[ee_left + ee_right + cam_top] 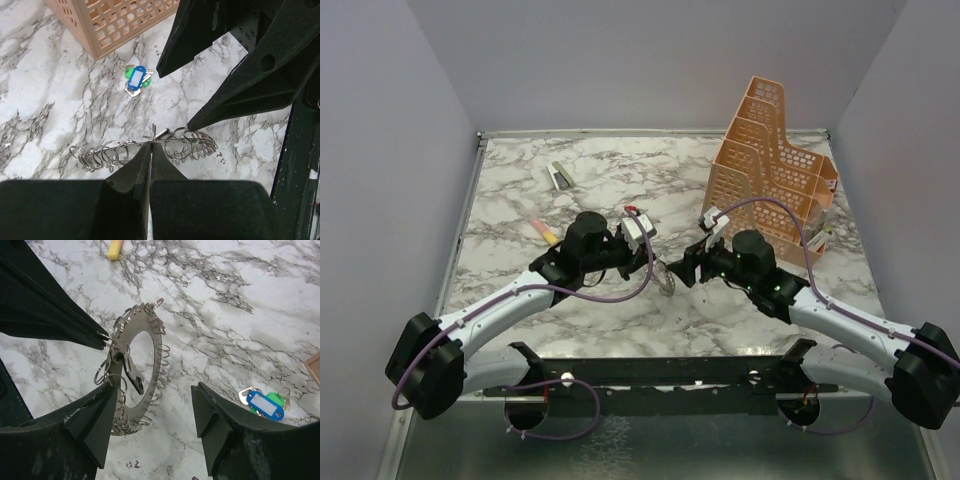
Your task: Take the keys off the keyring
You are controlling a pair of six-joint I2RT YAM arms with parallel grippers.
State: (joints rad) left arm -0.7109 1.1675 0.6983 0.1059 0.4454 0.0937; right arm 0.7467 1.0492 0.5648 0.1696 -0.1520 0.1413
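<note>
Keyring (141, 320), the only one, pinched by left hand (151, 146); right hand (152, 395) gapes empty.

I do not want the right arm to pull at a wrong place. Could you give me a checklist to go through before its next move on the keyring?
1. Left end effector shut on the rim of the keyring: ok.
2. Right end effector open, with nothing between its fingers: ok.
3. Flat side of the keyring faces the right end effector: ok.
4. One of the keys stands apart for a clean grasp: not ok, small rings crowd the rim.
5. Right fingers free of the keyring: cannot tell, one overlaps its lower edge.
6. Blue tag out of the way: ok, it lies on the table, apart from the keyring.
</note>
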